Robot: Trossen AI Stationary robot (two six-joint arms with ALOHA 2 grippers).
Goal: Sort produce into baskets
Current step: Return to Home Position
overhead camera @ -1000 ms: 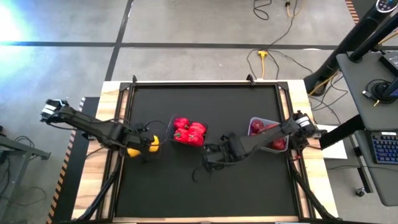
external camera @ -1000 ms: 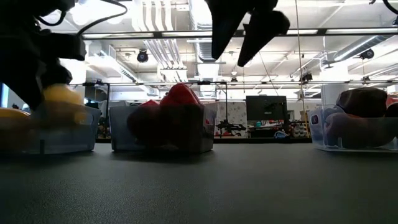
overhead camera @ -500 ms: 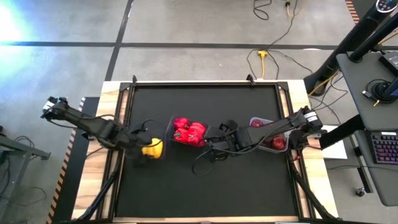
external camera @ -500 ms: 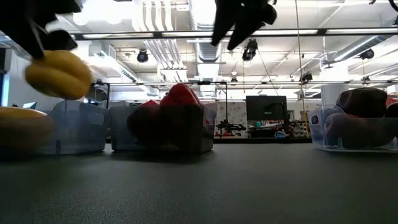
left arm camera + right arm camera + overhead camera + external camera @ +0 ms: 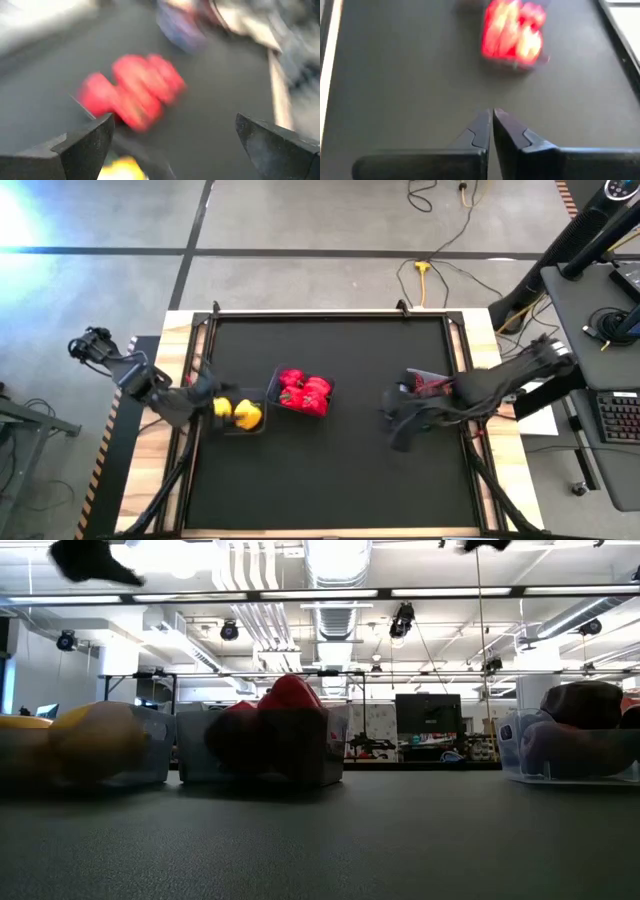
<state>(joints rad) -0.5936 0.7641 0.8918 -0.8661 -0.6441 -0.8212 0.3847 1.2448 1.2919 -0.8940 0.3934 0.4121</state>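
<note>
The produce [image 5: 304, 393] is sorted across 3 baskets [image 5: 188, 755], and with the left gripper [image 5: 175, 131] spread wide and empty and the right gripper [image 5: 491, 120] pinched closed on nothing, the right basket [image 5: 507, 745], seemingly under the right arm [image 5: 490, 385], could be clipped.

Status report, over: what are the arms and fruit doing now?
Left gripper open, empty, beside left tub. Right gripper shut, empty, near right tub. Yellow peppers left tub, red peppers middle tub, dark apples right tub. No loose fruit seen on mat.
</note>
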